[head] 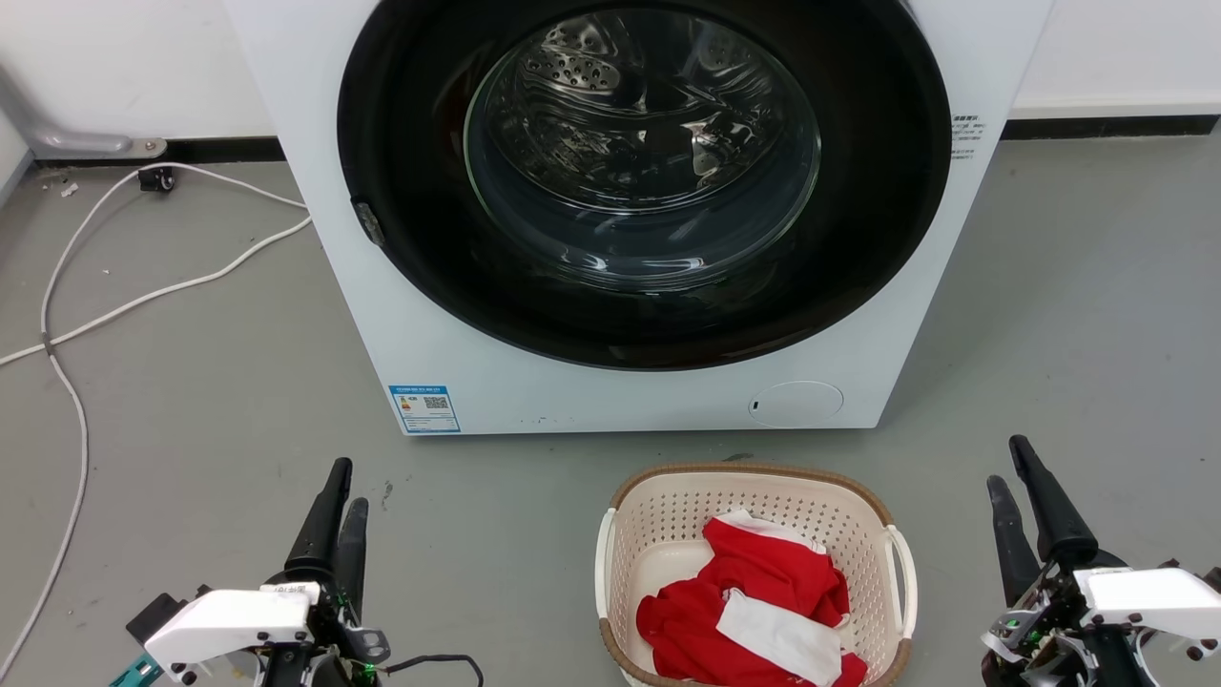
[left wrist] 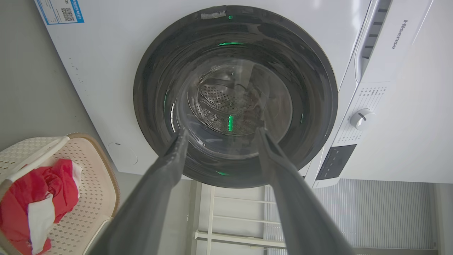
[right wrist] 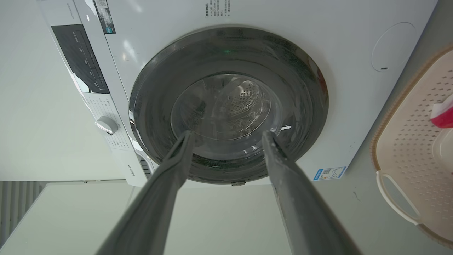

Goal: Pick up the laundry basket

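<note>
- Left gripper (head: 348,487) (left wrist: 222,131) hangs low at the robot's left with its two dark fingers parted and nothing between them; the left wrist view shows a clear gap, with the washer door behind it.
- Right gripper (head: 1007,463) (right wrist: 228,132) matches it at the robot's right: two fingers spread apart and empty, aimed at the same door.
- One laundry basket (head: 668,534) (left wrist: 88,184) (right wrist: 407,141) stands upright on the grey floor (head: 191,410), mouth up, just in front of the washer's lower edge. It sits between the two grippers, touching neither and nearer the right one.
- Two white handles show on the basket, a left handle (head: 604,563) and a right handle (head: 904,572), so the line from handle to handle runs across the robot's front, left to right.
- The head view cuts off the basket's near end at the bottom edge, so its long axis cannot be told for sure.
- One heap of red and white cloth (head: 763,601) lies inside the basket, towards the near side.
- One white front-loading washer (head: 429,315) fills the background, with one round, dark-rimmed glass door (head: 639,153), one blue label (head: 424,408) at its lower left corner and one dial (left wrist: 361,118).
- White cable (head: 172,286) loops over the floor to the left of the washer.
</note>
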